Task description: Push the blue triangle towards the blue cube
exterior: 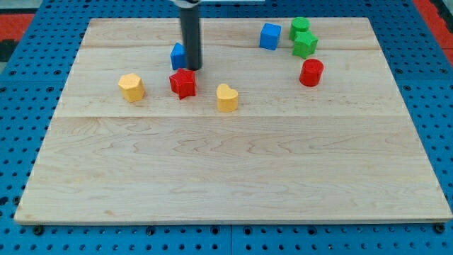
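Note:
The blue triangle [178, 55] lies on the wooden board [233, 163] at the upper left of centre, partly hidden by my rod. My tip [192, 68] stands right against the triangle's right side, just above the red star [182, 83]. The blue cube [270, 36] sits near the view's top, well to the right of the triangle and my tip.
A yellow hexagon block [131, 87] lies at the left. A yellow heart [226, 98] lies right of the red star. Two green blocks [299, 27] [305, 44] sit right of the blue cube, with a red cylinder [311, 72] below them.

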`<action>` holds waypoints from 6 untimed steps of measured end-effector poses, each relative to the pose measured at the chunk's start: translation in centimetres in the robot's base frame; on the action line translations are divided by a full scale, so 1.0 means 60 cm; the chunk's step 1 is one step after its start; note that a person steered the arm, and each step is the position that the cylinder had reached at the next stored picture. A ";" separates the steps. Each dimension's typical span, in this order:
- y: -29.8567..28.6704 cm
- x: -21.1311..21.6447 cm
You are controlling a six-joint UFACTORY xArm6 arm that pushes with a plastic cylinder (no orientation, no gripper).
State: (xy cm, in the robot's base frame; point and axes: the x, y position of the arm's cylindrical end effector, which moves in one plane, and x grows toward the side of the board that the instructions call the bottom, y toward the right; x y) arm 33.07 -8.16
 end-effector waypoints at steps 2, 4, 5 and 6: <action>-0.156 0.015; 0.051 -0.043; 0.193 -0.084; 0.165 -0.084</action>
